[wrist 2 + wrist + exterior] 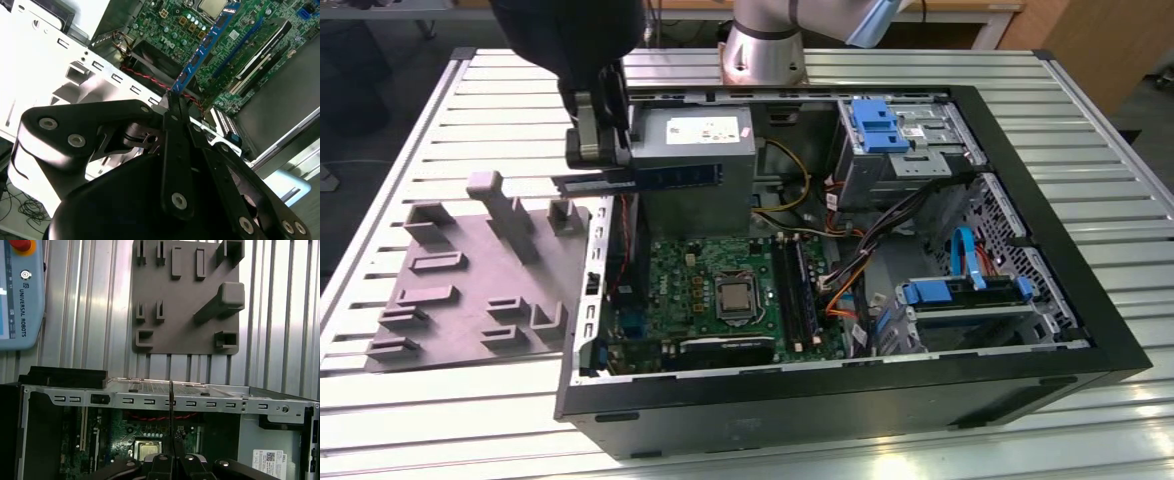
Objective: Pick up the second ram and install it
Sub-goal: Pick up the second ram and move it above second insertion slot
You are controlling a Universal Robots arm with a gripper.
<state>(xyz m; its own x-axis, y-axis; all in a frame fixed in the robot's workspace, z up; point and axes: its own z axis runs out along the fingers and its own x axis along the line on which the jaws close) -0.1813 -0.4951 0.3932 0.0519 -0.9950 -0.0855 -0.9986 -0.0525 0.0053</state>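
Note:
The second ram point(660, 178) is a thin blue-dark stick with a row of black chips. My gripper point(600, 163) is shut on it and holds it level above the open computer case's rim, on the exterior view's left. In the second wrist view the second ram point(202, 47) juts out from the gripper point(175, 102) over the green motherboard point(175, 22). Edge-on in the first wrist view, it is a thin dark line point(171, 410) rising from the gripper point(172, 452). The long black ram slots point(794, 290) lie below, beside the processor socket point(736, 297).
A grey plastic block with upright posts point(467, 270) lies on the slatted table on the exterior view's left of the case. The case wall point(854, 400), power supply point(694, 150), blue drive cages point(881, 125) and loose cables point(847, 285) surround the board. A teach pendant point(20, 295) lies on the table.

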